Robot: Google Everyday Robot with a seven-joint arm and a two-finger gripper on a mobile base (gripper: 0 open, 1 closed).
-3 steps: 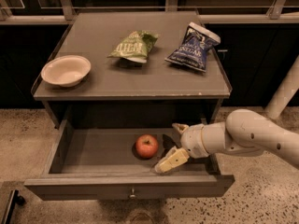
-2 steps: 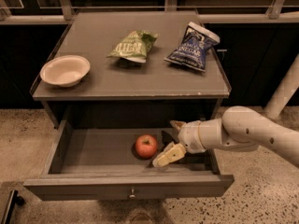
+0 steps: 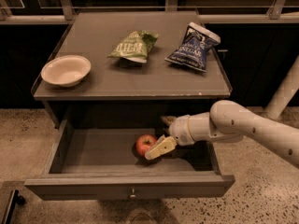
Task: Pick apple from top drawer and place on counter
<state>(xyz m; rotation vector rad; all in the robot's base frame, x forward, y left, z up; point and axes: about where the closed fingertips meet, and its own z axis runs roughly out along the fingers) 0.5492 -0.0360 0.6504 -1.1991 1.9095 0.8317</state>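
The red apple (image 3: 145, 144) lies on the floor of the pulled-out top drawer (image 3: 93, 158), near its middle. My gripper (image 3: 156, 138) reaches into the drawer from the right and is open. Its near finger (image 3: 160, 148) lies against the apple's front right side, and its far finger (image 3: 167, 121) is behind the apple and to its right. The apple sits at the mouth of the open jaws and still rests on the drawer floor. The grey counter (image 3: 103, 80) is above the drawer.
On the counter stand a white bowl (image 3: 66, 70) at the left, a green chip bag (image 3: 134, 45) in the middle and a blue chip bag (image 3: 194, 47) at the right. The drawer's front panel with its knob (image 3: 132, 191) is closest to the camera. The floor is speckled.
My gripper has moved left inside the drawer, right up to the apple, and its near finger now lies against the fruit. The apple has stayed in place.
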